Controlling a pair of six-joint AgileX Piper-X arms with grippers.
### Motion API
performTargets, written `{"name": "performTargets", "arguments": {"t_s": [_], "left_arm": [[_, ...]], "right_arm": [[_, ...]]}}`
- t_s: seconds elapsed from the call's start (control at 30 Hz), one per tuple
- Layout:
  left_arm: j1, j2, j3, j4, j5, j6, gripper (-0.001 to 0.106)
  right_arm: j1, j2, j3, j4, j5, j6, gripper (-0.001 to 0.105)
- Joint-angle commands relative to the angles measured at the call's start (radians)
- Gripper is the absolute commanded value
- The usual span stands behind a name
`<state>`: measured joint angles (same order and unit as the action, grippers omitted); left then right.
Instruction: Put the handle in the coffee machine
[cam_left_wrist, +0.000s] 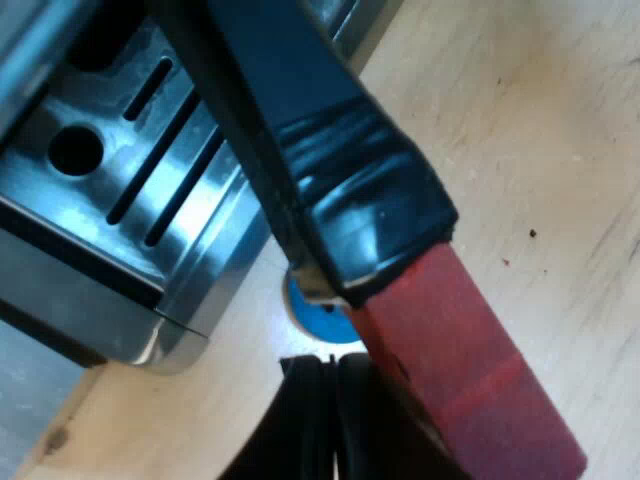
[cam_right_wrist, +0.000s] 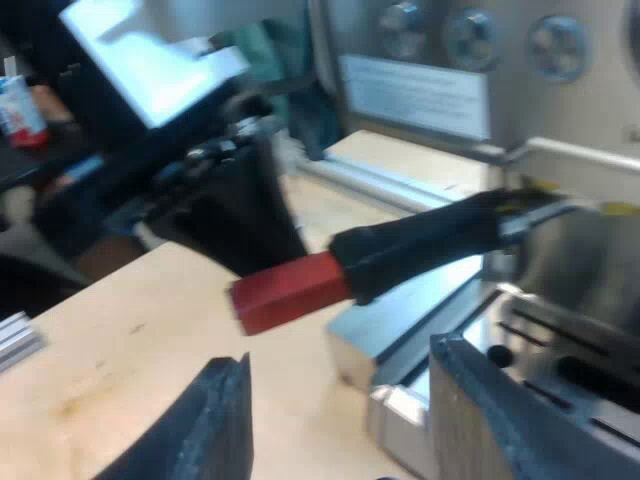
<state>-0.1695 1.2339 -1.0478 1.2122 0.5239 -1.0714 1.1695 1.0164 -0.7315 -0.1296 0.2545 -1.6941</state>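
Note:
The holder's dark handle (cam_left_wrist: 330, 170) crosses above the espresso machine's slotted drip tray (cam_left_wrist: 130, 150), with its red end (cam_left_wrist: 470, 370) by my left gripper (cam_left_wrist: 345, 375), which is shut on nothing. In the right wrist view the same handle (cam_right_wrist: 430, 240) slopes up from its red end (cam_right_wrist: 290, 290), beside the left gripper (cam_right_wrist: 240, 215), to the metal holder (cam_right_wrist: 530, 215) at the machine's front (cam_right_wrist: 420, 90). My right gripper (cam_right_wrist: 340, 420) stands open, low beside the drip tray (cam_right_wrist: 560, 330), holding nothing.
A blue tamper (cam_left_wrist: 315, 315) sits on the wooden table (cam_left_wrist: 520, 120) under the handle, close to the drip tray's corner. Round knobs (cam_right_wrist: 470, 35) line the machine's panel. An aluminium rail (cam_right_wrist: 15, 335) lies at the table's edge, with dark clutter beyond it.

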Motion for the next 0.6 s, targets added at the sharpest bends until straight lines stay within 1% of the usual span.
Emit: {"name": "performTargets", "arguments": {"t_s": [0.03,0.2,0.33,0.4,0.5,0.6], "left_arm": [[-0.053,-0.007,0.003,0.026,0.048,-0.052,0.0],[-0.079,-0.011,0.003,0.026,0.027,-0.053,0.0],[-0.103,-0.037,0.003,0.026,0.028,-0.046,0.0],[-0.122,-0.05,0.003,0.026,0.028,-0.046,0.0],[-0.164,-0.058,0.003,0.025,0.043,-0.046,0.0],[-0.211,-0.058,0.003,0.025,0.043,-0.046,0.0]], "right_arm": [[0.0,-0.008,-0.002,0.017,-0.036,-0.007,0.044],[0.0,-0.018,-0.002,0.106,-0.036,-0.007,0.044],[0.0,-0.05,-0.002,0.173,-0.077,-0.007,0.031],[0.0,-0.069,-0.002,0.191,-0.078,-0.007,0.028],[0.0,-0.102,-0.002,0.216,-0.048,-0.007,0.028],[0.0,-0.14,-0.002,0.231,-0.003,-0.007,0.028]]}}
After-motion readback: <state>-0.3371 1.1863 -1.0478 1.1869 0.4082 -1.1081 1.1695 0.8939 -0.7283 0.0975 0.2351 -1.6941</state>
